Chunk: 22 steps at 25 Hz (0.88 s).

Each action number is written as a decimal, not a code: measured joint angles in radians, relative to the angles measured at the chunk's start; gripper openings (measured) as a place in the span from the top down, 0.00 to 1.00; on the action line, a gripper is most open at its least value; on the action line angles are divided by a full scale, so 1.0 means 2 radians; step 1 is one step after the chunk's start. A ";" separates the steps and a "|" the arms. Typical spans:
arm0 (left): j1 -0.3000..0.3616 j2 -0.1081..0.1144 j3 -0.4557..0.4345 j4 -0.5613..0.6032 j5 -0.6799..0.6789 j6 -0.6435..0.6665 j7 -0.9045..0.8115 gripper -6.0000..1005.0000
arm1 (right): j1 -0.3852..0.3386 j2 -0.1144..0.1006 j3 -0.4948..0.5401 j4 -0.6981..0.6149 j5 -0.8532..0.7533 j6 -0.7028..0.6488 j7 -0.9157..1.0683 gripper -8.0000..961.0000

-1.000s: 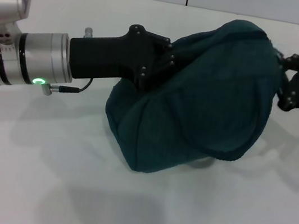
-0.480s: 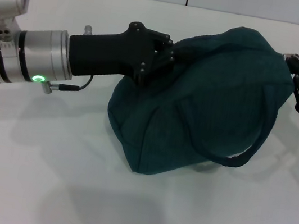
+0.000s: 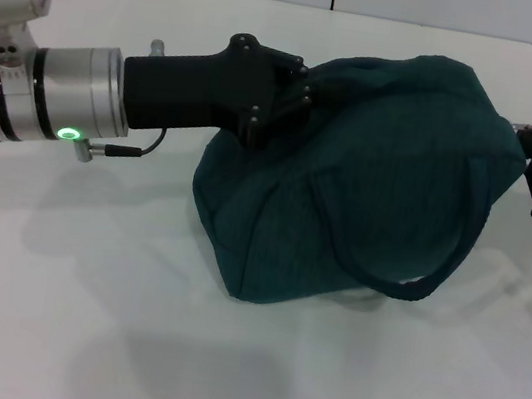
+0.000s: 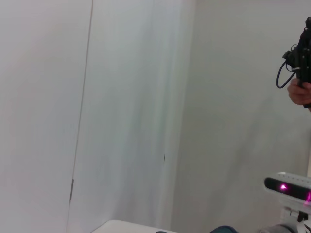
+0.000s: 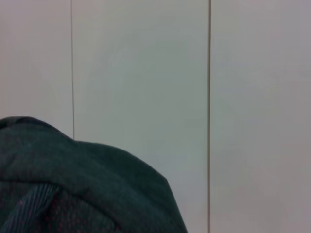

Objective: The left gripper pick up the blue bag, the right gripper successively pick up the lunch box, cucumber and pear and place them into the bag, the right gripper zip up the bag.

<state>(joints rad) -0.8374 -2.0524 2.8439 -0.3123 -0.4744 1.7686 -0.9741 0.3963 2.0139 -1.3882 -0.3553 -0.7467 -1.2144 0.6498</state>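
The blue bag (image 3: 378, 197) lies tilted on the white table (image 3: 66, 310), with one loop handle (image 3: 442, 273) hanging down its front. My left gripper (image 3: 298, 93) is shut on the fabric at the bag's upper left end and holds that end up. At the bag's right end my right gripper (image 3: 529, 150) is shut on the small metal zipper pull. In the right wrist view the bag's fabric (image 5: 73, 189) fills the lower part. The lunch box, cucumber and pear are hidden from view.
White wall panels stand behind the table. The left wrist view shows the wall, a person's hand holding a black device (image 4: 301, 73), and a camera unit with a pink light (image 4: 289, 187).
My right gripper has moved to the right and slightly down along the bag's top. The bag's right end has stretched out after it. The left gripper has barely moved.
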 joint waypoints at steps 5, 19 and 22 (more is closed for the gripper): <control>0.000 -0.004 0.000 0.002 -0.002 0.000 -0.001 0.95 | 0.006 0.002 -0.006 0.009 -0.003 0.001 0.001 0.97; 0.042 -0.017 0.000 0.049 -0.078 -0.035 0.019 0.94 | -0.006 -0.003 -0.012 0.003 -0.001 -0.030 0.038 0.93; 0.054 -0.017 0.000 0.060 -0.096 -0.034 0.035 0.94 | -0.013 -0.003 0.006 0.002 -0.001 -0.035 0.046 0.90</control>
<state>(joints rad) -0.7291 -2.0869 2.8438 -0.1925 -0.6662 1.7011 -0.9047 0.3704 2.0077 -1.3762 -0.3522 -0.7493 -1.2836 0.7412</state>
